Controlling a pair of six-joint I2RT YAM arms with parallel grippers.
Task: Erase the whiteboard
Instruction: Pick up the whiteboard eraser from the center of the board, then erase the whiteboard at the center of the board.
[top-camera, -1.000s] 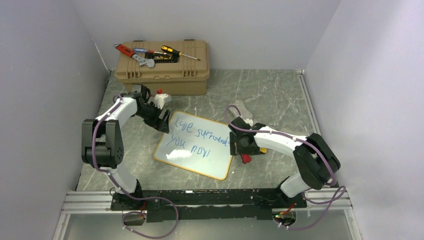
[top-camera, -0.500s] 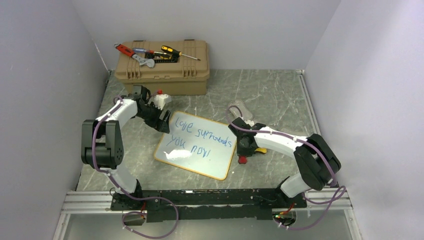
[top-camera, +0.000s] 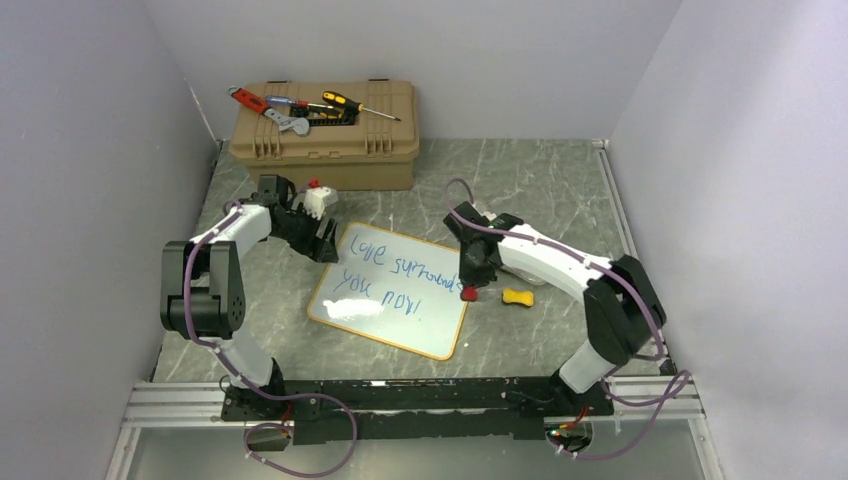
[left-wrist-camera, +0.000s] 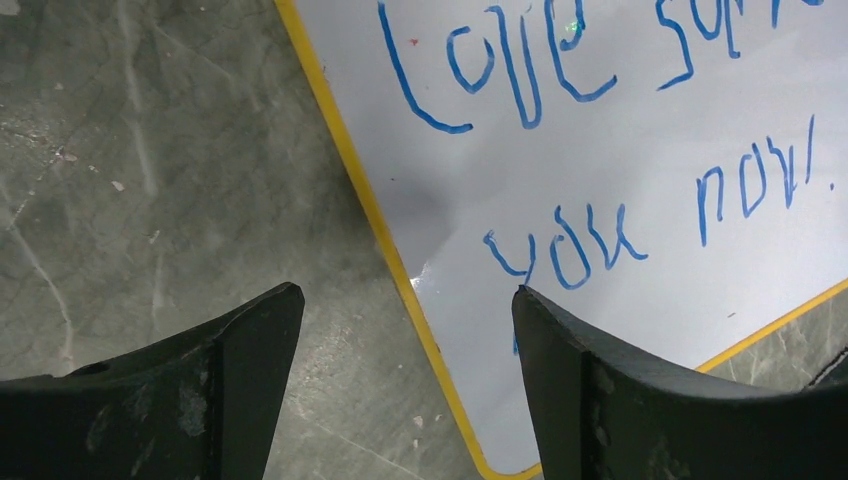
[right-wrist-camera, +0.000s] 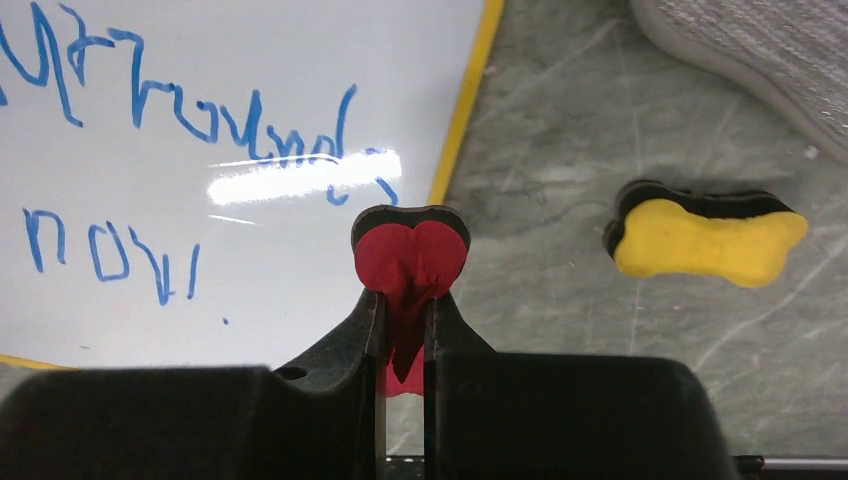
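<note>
The whiteboard (top-camera: 392, 300) lies flat mid-table, framed in orange-tan and covered in blue handwriting (left-wrist-camera: 520, 70). My right gripper (top-camera: 469, 284) is shut on a red heart-shaped eraser (right-wrist-camera: 410, 250), which hangs just off the board's right edge (right-wrist-camera: 462, 110). The eraser's black backing faces away from the wrist camera. My left gripper (top-camera: 324, 247) stands open above the board's left edge (left-wrist-camera: 360, 190), one finger (left-wrist-camera: 250, 340) over the table and the other (left-wrist-camera: 570, 350) over the white surface (left-wrist-camera: 620, 160). Nothing sits between its jaws.
A yellow bone-shaped eraser (top-camera: 517, 296) lies on the table right of the board (right-wrist-camera: 705, 240). Grey cloth (right-wrist-camera: 760, 50) shows beyond it. A tan toolbox (top-camera: 325, 140) with screwdrivers and a wrench on its lid stands at the back left. A small white, red-topped housing is part of the left arm.
My right gripper closed on the red eraser and carried it up and left to the board's right edge, leaving the yellow eraser on the table. The left arm drew back slightly.
</note>
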